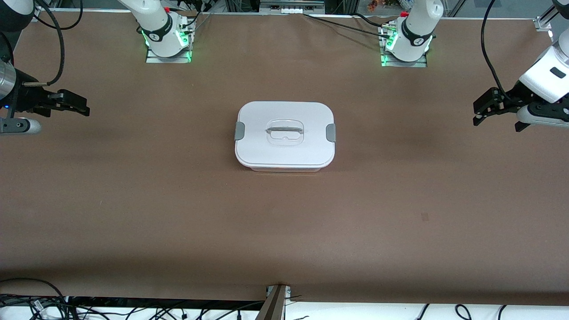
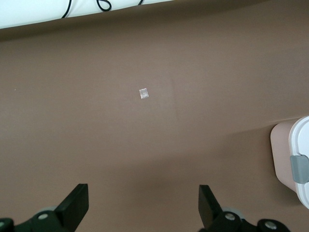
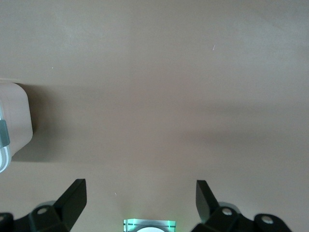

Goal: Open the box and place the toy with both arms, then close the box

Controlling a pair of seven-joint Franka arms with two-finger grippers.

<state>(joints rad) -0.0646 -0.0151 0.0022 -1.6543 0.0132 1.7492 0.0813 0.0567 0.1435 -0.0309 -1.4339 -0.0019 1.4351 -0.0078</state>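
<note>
The box [image 1: 284, 135] stands shut in the middle of the brown table, its white lid on with a clear recessed handle [image 1: 284, 131] and a grey clip [image 1: 239, 130] at each short end. The toy is out of view. My left gripper [image 1: 497, 122] hangs open and empty over the table toward the left arm's end, well apart from the box. My right gripper [image 1: 71, 106] hangs open and empty over the right arm's end. The left wrist view shows its open gripper [image 2: 143, 193] over bare table and a corner of the box [image 2: 289, 145]. The right wrist view shows its open gripper [image 3: 140, 188] and the box's end [image 3: 14, 125].
The two arm bases [image 1: 166, 42] [image 1: 406, 44] with green lights stand along the table's back edge. A small pale square mark [image 2: 143, 93] lies on the table. Cables [image 1: 40, 306] and a bracket [image 1: 275, 302] sit past the table's front edge.
</note>
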